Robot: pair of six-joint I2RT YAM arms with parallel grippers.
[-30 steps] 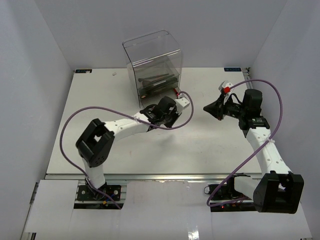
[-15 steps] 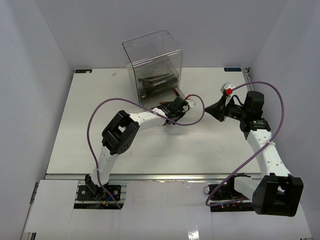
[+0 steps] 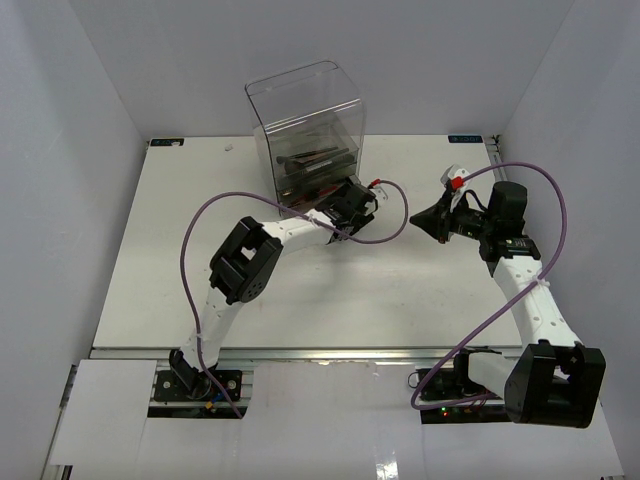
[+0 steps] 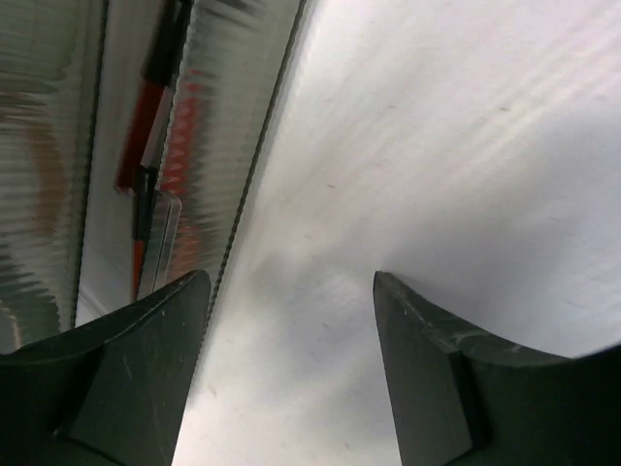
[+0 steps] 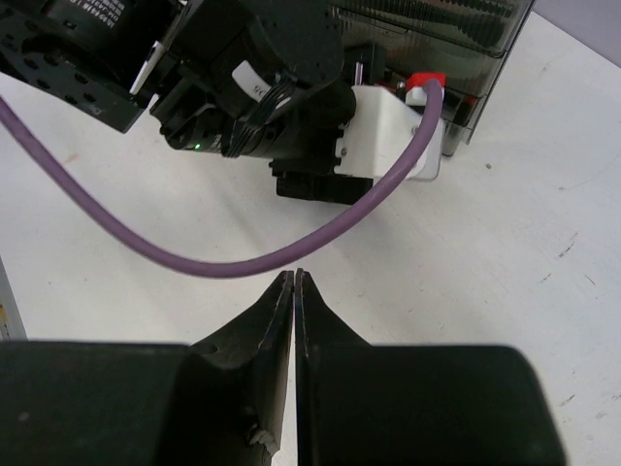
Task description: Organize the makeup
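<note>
Table [image 3: 180,260] fills most of the overhead view, white, with the tall clear box [image 3: 305,110] standing at its far middle. The left arm [image 3: 270,235] reaches across to the box's front right corner. The right arm [image 3: 530,300] hangs well apart on the right side.

The left pincer [image 4: 291,282] is low beside the box, its jaws spread apart with only bare table between them. One finger sits just beside the clear wall. The right pincer [image 5: 294,280] is pressed together on nothing and points toward the left wrist. A purple cable [image 5: 243,267] loops in front of it.

The makeup in view is already inside the box. Dark slim pieces show through its walls from above, and the red-and-black tubes [image 4: 146,146] lie lengthwise just behind the wall in the left wrist view. No loose cosmetics can be made out on the table.

The step in hand looks like bringing the empty left pincer up to the box's drawer. To do that well, it should move in toward the box's front, jaws kept wide, so the near finger does not drag or tip the light box. The right pincer should hold off so the cable loop does not snag.
</note>
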